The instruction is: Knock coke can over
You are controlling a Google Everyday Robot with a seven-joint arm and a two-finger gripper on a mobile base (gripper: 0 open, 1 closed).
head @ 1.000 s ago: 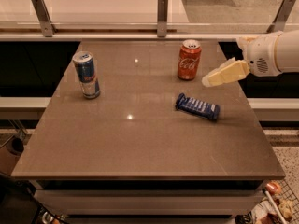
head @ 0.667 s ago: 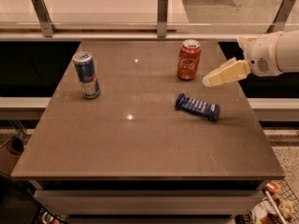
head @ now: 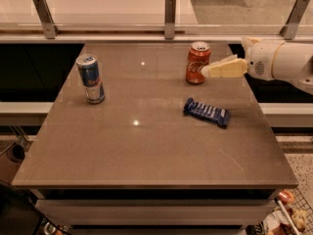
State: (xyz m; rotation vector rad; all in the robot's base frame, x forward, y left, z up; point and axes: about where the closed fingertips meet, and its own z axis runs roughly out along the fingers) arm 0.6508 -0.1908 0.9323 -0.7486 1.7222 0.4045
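Note:
The coke can is red-orange with white script and a silver top. It stands upright at the far right of the brown table. My gripper reaches in from the right on a white arm. Its cream tip is at the can's right side, at mid height, touching it or nearly so.
A taller slim blue-and-silver can stands upright at the far left. A flat blue snack bar wrapper lies in front of the coke can. A rail with metal posts runs behind the table. The table's right edge is just under my arm.
My gripper has moved left and a little farther back, closing the gap to the coke can's right side. The can still stands upright in the same place.

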